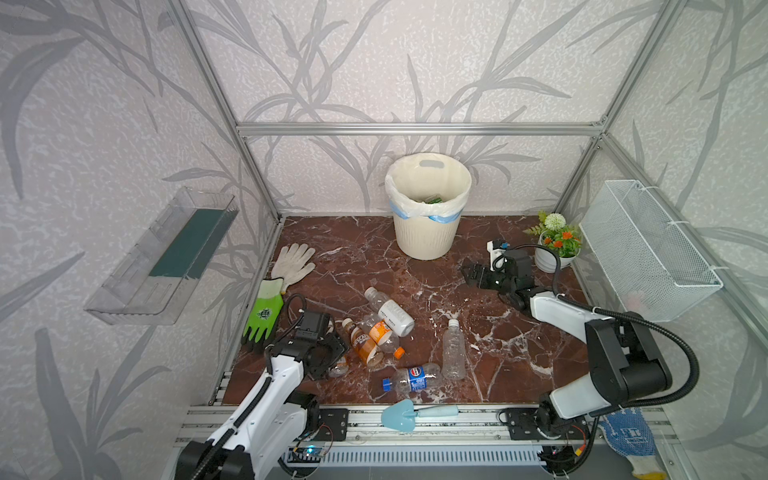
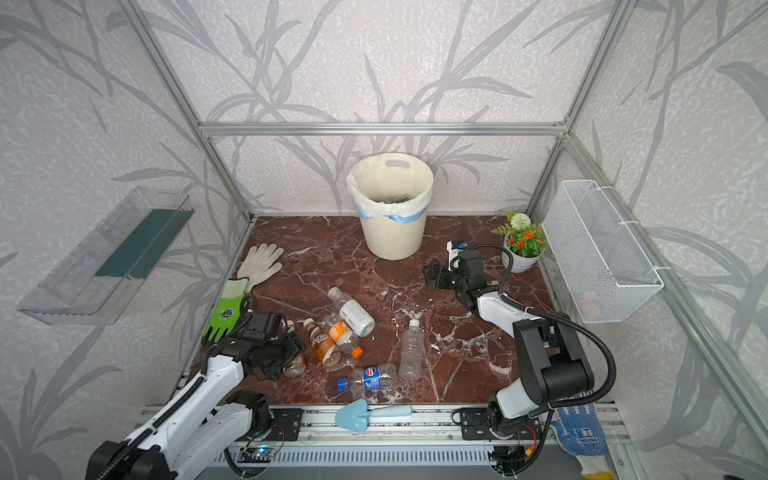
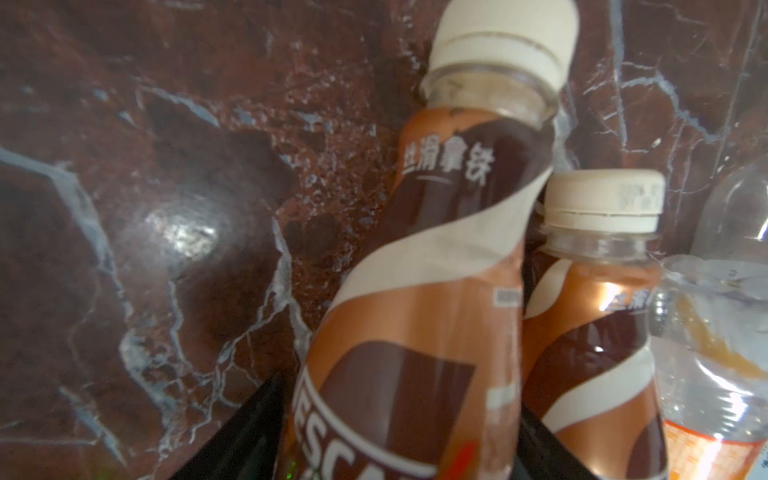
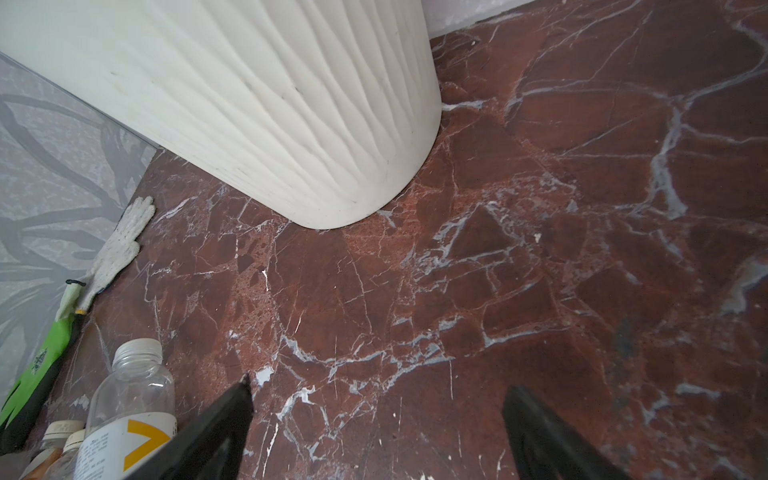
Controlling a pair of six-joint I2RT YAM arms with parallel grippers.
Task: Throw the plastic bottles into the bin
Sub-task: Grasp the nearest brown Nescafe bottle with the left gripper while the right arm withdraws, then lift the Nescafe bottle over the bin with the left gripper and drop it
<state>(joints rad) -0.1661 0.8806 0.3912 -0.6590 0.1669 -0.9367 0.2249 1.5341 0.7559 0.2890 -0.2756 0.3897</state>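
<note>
Several plastic bottles lie on the marble floor at the front left. My left gripper (image 1: 332,359) (image 3: 403,399) has its jaws against both sides of a brown-label bottle (image 3: 415,311) with a white cap, largely hidden under it in both top views. Beside it lie a second brown-label bottle (image 1: 361,345) (image 3: 590,332), an orange-label one (image 1: 384,334), a white-label one (image 1: 392,313) (image 4: 124,415), a bare clear one (image 1: 453,349) and a blue-label one (image 1: 413,378). The bin (image 1: 428,241) (image 4: 270,104) stands at the back. My right gripper (image 1: 471,274) (image 4: 380,388) hangs open and empty to its right.
A white glove (image 1: 293,259) and a green glove (image 1: 264,316) lie by the left wall. A flower pot (image 1: 555,257) stands at the back right. A wire basket (image 1: 648,249) hangs on the right wall. A blue trowel (image 1: 411,415) lies on the front rail.
</note>
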